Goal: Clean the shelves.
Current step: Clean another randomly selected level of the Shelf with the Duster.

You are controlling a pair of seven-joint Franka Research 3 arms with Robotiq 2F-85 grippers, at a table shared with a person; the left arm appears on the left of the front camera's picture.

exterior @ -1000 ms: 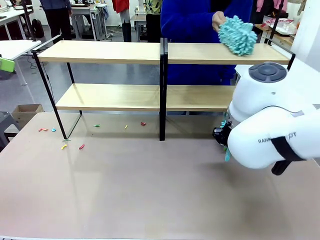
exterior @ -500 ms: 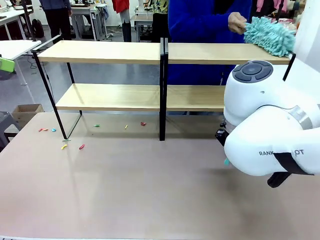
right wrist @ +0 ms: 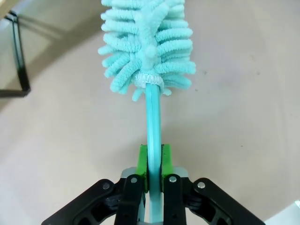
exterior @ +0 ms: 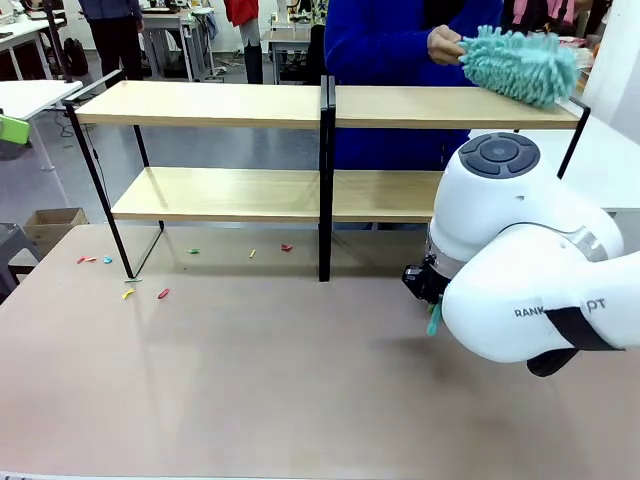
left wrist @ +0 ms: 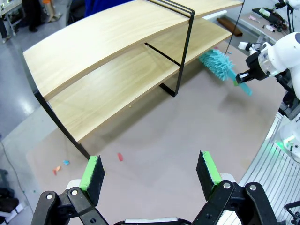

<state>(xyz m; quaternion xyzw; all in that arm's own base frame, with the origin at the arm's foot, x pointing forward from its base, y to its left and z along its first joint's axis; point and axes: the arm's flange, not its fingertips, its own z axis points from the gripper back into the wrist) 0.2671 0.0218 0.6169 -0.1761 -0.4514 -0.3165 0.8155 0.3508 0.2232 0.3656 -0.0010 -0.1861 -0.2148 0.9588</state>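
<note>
- I'm looking over a grey-beige tabletop (exterior: 250, 380) in a busy workroom, with white tables and other people farther back; a few small coloured scraps (exterior: 163, 293) lie near the rack's left foot.
- The shelves (exterior: 220, 105) stand across the far half of the tabletop, two long light wooden boards on a thin black frame with a black centre post (exterior: 324, 180); their long axis runs left to right across my front view.
- My right pincer (right wrist: 152, 161) is clamped tight on the flat handle of a teal microfibre duster (right wrist: 147, 42), which points straight out along the fingers.
- In the left wrist view that duster (left wrist: 216, 63) has its fluffy head at the mouth of the lower shelf, right of the centre post, so the board lies just ahead of the tool. I can't tell whether the head touches the wood.
- The right arm (exterior: 520, 260) is folded low over the tabletop at the rack's right end, wrist turned toward the shelves. It is clearly the nearer arm, and I judge a sweep along the board's length is what comes next.
- My left pincer (left wrist: 150, 171) hangs with jaws spread wide and nothing between them, well back and high above the tabletop.
- Across from me a person's hand (exterior: 443, 45) works a second teal duster (exterior: 520, 65) on the top board's right end.
</note>
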